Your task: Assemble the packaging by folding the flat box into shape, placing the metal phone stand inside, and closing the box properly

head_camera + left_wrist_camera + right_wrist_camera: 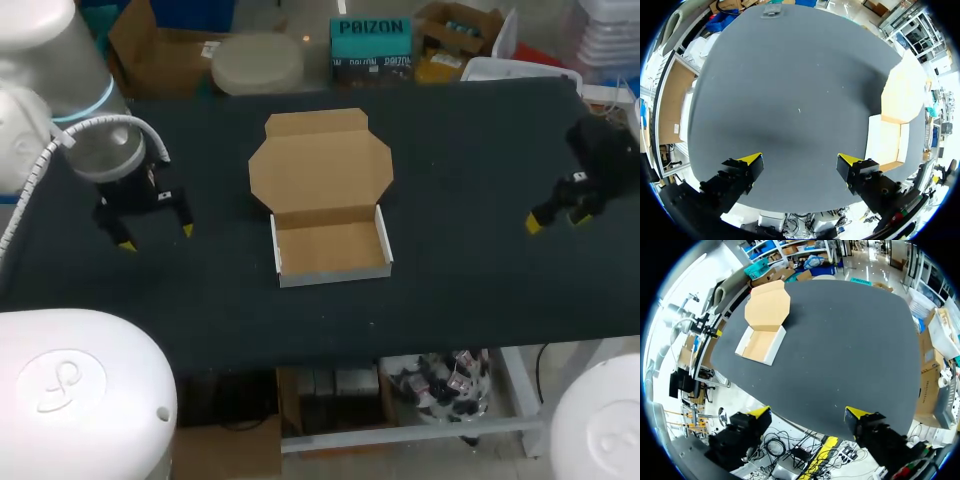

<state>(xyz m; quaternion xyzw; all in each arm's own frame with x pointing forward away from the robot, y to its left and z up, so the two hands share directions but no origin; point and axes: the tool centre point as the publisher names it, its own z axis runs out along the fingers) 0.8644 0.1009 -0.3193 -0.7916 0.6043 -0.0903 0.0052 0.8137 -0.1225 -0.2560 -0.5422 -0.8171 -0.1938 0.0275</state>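
Dark worktop (pixel 470 290) up, and the cardboard box (pixel 330 250) sits mid-surface: tray walls folded up, lid (pixel 320 165) (raised off the cloth) open behind it. Left jaws hang released well off one side, right jaws released off the other, both empty.

The box (pixel 330 215) stands mid-way across the table (pixel 470 290), low walls on three sides, lid flap raised behind; its tray lies open from above. Bare cloth stretches from it to the left gripper (pixel 157 238) and the right gripper (pixel 556 220); both hang well apart from it
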